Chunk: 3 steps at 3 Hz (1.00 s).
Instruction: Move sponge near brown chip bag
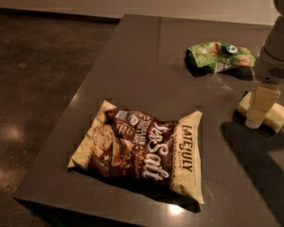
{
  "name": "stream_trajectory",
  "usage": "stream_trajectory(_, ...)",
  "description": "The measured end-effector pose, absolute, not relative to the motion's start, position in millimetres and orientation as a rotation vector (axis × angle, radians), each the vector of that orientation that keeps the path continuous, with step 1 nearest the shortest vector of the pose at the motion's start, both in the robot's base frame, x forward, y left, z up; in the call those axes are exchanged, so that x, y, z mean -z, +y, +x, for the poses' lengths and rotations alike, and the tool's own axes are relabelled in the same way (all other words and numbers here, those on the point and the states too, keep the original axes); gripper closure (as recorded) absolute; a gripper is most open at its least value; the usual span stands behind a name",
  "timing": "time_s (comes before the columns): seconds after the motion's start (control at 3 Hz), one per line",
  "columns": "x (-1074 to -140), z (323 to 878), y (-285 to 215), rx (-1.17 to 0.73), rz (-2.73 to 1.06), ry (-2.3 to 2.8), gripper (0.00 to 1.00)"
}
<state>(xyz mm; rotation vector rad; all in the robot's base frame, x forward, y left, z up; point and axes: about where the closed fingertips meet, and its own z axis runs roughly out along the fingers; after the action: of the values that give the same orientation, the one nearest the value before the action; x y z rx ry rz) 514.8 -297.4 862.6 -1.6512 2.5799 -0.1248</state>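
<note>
The sponge (279, 117), a small pale yellow block, lies flat on the dark table (146, 56) at the right edge of the view. My gripper (256, 121) comes down from the upper right and stands right at the sponge's near side, covering its middle. The brown chip bag (142, 148), dark brown with cream edges and "Sea Salt" and "LATE JULY" lettering, lies flat near the table's front edge, well to the left of the sponge and the gripper.
A smaller green snack bag (220, 56) lies behind the gripper toward the table's back. The table's left edge drops to a dark floor (33, 89). My arm's grey wrist (277, 56) stands above the sponge.
</note>
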Motion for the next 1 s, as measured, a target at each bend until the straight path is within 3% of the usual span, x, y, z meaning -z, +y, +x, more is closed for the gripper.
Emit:
stream_trajectory(0.67,-847.0,505.0,-298.4,0.066,-1.644,2.578,0.00)
stream_trajectory(1.0,-842.4,502.5,-297.7,0.049,-1.649,2.580,0.16)
